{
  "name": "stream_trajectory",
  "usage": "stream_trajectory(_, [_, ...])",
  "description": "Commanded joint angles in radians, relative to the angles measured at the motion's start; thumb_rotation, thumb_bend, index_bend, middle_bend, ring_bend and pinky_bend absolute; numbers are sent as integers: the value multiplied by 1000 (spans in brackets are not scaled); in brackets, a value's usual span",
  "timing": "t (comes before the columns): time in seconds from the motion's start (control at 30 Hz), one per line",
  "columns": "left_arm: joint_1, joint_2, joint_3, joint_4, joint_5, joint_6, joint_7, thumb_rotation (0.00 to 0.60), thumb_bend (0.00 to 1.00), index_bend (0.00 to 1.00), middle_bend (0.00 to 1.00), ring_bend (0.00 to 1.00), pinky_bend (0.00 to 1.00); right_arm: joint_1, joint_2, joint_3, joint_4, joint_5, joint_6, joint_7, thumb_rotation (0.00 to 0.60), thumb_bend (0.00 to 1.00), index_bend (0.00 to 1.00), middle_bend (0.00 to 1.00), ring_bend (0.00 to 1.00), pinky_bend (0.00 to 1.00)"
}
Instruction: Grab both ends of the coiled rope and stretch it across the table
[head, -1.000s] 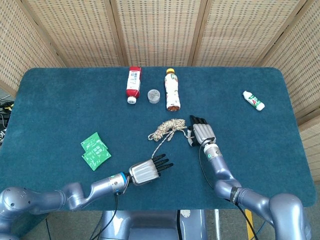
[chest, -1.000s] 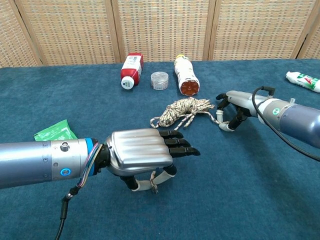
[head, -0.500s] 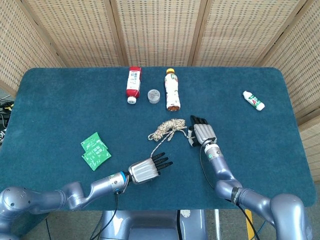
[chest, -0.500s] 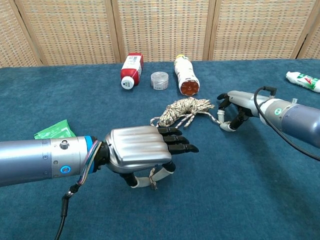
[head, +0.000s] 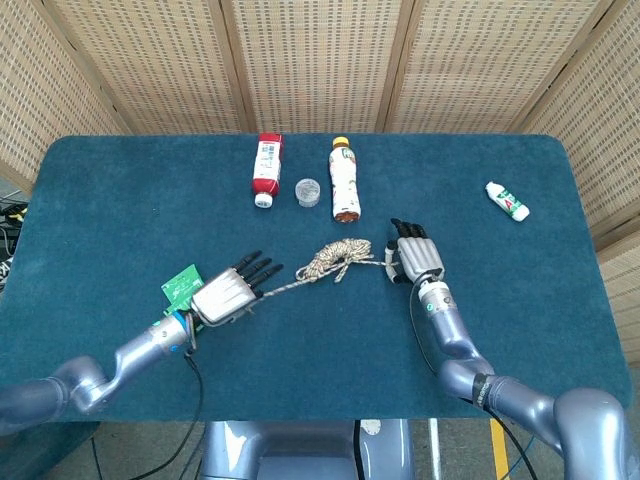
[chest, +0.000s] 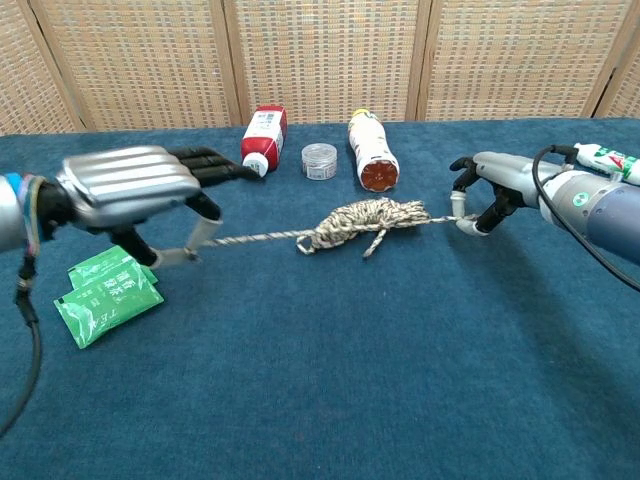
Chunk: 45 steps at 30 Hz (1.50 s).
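Moved: left hand (head: 226, 297), from the near table edge out to the left, now just beside the green packets (chest: 103, 296); pinches one rope (chest: 365, 219) end between thumb and finger, other fingers extended. Right hand (head: 417, 258): shifted slightly right; pinches the other end, fingers curled. Rope: left strand drawn nearly straight; right strand short and taut; coil bunched mid-table, just in front of the bottle (head: 344, 180). Judgement: both ends secured, stretch begun, coil not yet paid out. Next: widen the hands further apart.

Three bottles (head: 267, 168), two green packets (chest: 105, 296)
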Motion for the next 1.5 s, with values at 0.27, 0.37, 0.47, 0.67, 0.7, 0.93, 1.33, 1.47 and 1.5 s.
stream_trajectory(0.27, [114,87,-11,157,-69,102,-228,600,500,720,0,0,0,-58,83,-25,-94,1,84,-81,600,476,672,37,0,0])
stream_trajectory(0.37, [133,86,-15,213,-82,108,-283,600,499,720,0,0,0,-76,111,-33,-122,4,104,-102,600,476,672,37,0,0])
stream_trajectory(0.47, [152,83,-17,265,-85,122,-324,600,500,720,0,0,0,-94,140,-34,-143,18,115,-113,600,478,672,37,0,0])
stream_trajectory(0.67, [180,75,-18,348,-91,129,-400,600,500,720,0,0,0,-125,195,-39,-185,32,127,-117,600,477,672,37,0,0])
stream_trajectory(0.7, [184,73,-17,357,-90,130,-408,600,500,720,0,0,0,-130,202,-41,-190,33,128,-116,600,478,672,37,0,0])
stream_trajectory(0.93, [194,56,-17,397,-76,140,-437,600,499,720,0,0,0,-151,228,-51,-209,28,134,-107,600,476,672,37,0,0])
stream_trajectory(1.33, [241,125,-65,213,-151,142,-393,600,30,6,0,0,0,-193,260,-36,-290,-15,186,-13,600,104,70,0,0,0])
stream_trajectory(1.47, [287,249,-98,-41,-238,152,-304,600,0,0,0,0,0,-239,292,-47,-329,-136,310,50,600,0,0,0,0,0])
stream_trajectory(1.5, [300,273,-106,-93,-254,165,-288,600,0,0,0,0,0,-252,297,-56,-330,-172,345,68,600,0,0,0,0,0])
